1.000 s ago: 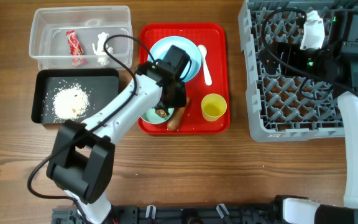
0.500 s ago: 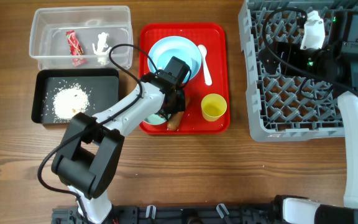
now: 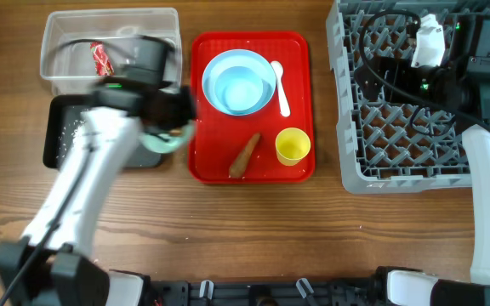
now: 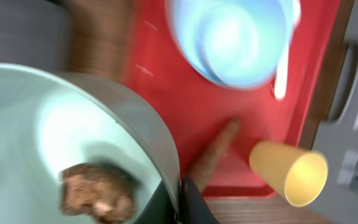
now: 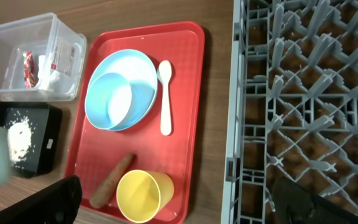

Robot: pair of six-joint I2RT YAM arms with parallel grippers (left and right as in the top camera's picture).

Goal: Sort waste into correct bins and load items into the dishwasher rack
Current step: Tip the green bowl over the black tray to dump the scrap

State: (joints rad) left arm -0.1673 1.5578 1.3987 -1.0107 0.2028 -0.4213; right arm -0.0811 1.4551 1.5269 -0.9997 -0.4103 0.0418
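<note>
The left gripper [image 4: 179, 196] is closed on the rim of the pale green round bowl [image 4: 48, 134], one finger inside the wall and one outside. The small brown food lump [image 4: 95, 194] lies in the bowl just beside the inner finger. In the overhead view this arm is motion-blurred; the gripped bowl hangs over the right edge of the shallow black rectangular tub [image 3: 58, 119]. White rice grains [image 5: 17, 138] lie in that tub, on the side of the bowl away from the flat red tray [image 3: 211, 161]. Beyond the fingers stands the clear plastic rectangular tub [image 3: 75, 25], touching the black tub. It holds the red snack wrapper [image 3: 101, 58] and a crumpled white scrap [image 5: 47, 71]. On the tray, on the outer-finger side, lies the orange carrot piece [image 4: 213, 155], clear of the fingers, with the small yellow cup [image 4: 288, 175] just past it. Farther off, the light blue bowl [image 4: 229, 37] sits in the light blue plate [image 3: 262, 64], and the white plastic spoon [image 4: 284, 62] lies alongside them. The right gripper [image 5: 176, 185] is empty, its fingers [image 5: 48, 202] spread wide. Its wrist view shows the tray nearer one finger and the large square grey plastic grid rack [image 3: 398, 127] nearer the other. No task item sits in the part of the rack that shows. All of it rests on the wooden table [image 3: 313, 229].
</note>
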